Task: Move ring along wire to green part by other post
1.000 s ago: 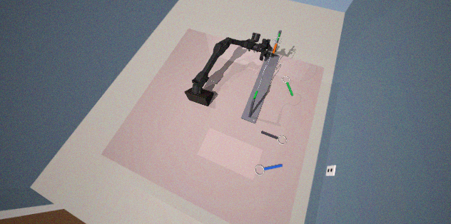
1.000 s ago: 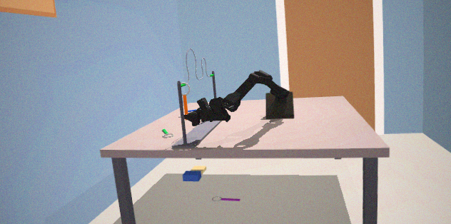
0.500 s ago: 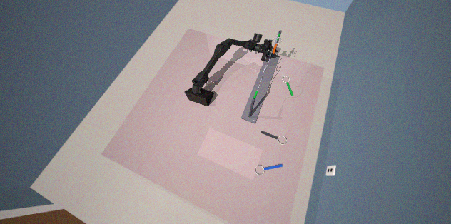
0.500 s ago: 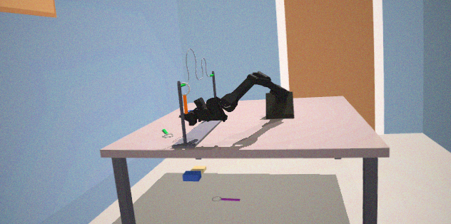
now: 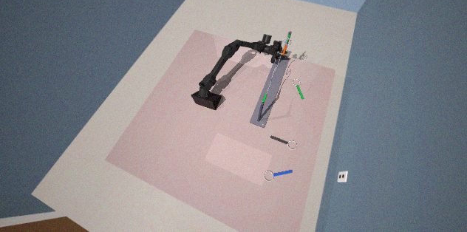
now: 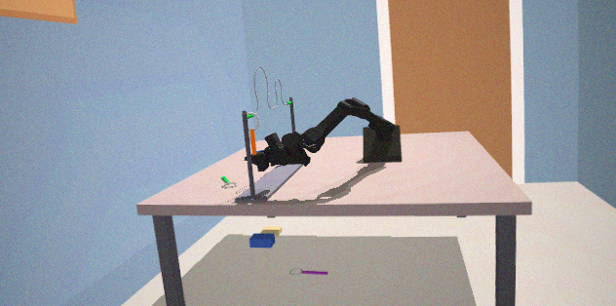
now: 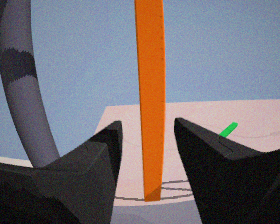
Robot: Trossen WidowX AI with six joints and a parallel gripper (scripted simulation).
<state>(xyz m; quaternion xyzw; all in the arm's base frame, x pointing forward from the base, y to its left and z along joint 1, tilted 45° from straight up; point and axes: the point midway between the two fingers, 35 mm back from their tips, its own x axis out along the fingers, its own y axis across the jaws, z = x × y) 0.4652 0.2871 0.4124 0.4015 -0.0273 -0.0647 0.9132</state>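
In the wrist view the black jaws stand apart on both sides of the orange handle (image 7: 149, 83), with a small gap on each side, so they are not gripping it. The handle hangs straight down beside a dark post (image 7: 19, 76). Its ring (image 6: 254, 120) is on the green part (image 6: 250, 116) of the wire above the bench (image 6: 439, 173).

All-black jointed arm (image 5: 222, 61), blocky black base (image 5: 216, 103), wedge-shaped black jaws.
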